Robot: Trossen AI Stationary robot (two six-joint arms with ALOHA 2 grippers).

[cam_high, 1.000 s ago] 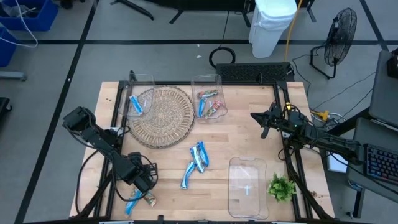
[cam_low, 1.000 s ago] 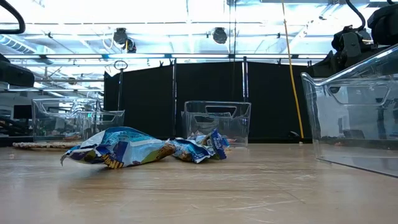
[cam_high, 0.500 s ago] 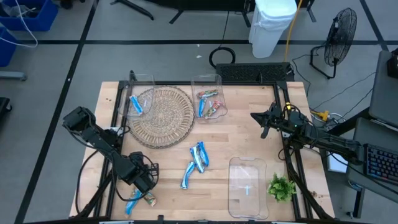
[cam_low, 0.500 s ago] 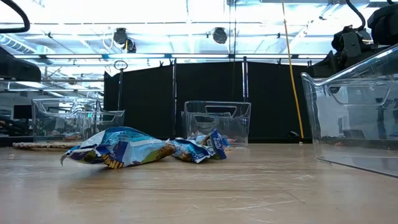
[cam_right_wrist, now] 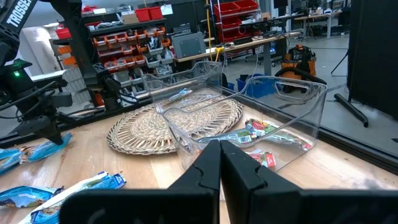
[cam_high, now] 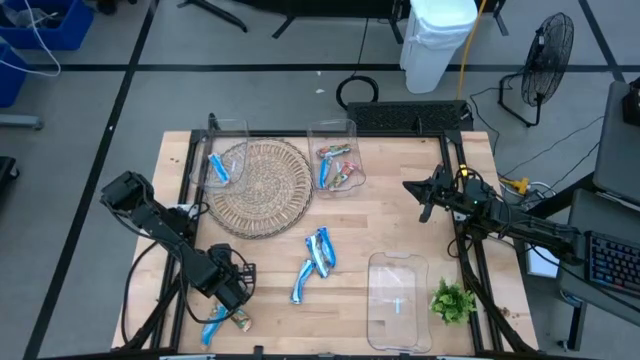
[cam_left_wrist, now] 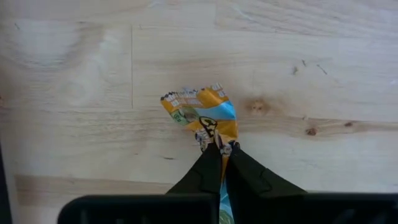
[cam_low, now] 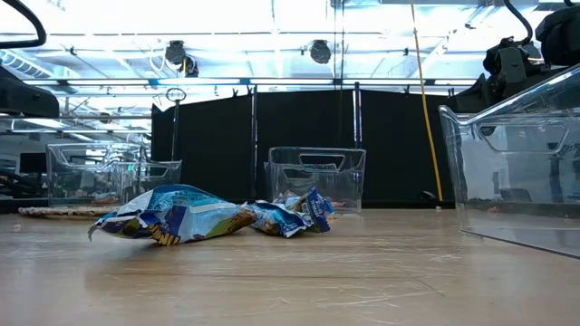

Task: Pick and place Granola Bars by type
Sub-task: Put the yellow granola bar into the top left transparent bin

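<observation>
Left gripper (cam_left_wrist: 219, 149) low at the table's (cam_high: 400, 190) near left corner, fingers pinched on the crumpled end of a yellow-and-blue bar (cam_left_wrist: 205, 115); the rest of that wrapper is hidden under the fingers, and from above the arm covers the grip. Right gripper (cam_right_wrist: 220, 155) closed on nothing, up at the right edge. Other bars: loose blue ones (cam_high: 318, 255) mid-table, one in the left bin (cam_high: 218, 165), mixed ones in the middle bin (cam_high: 338, 172), types hard to read; near bin (cam_high: 398, 298) cut off in the low view
</observation>
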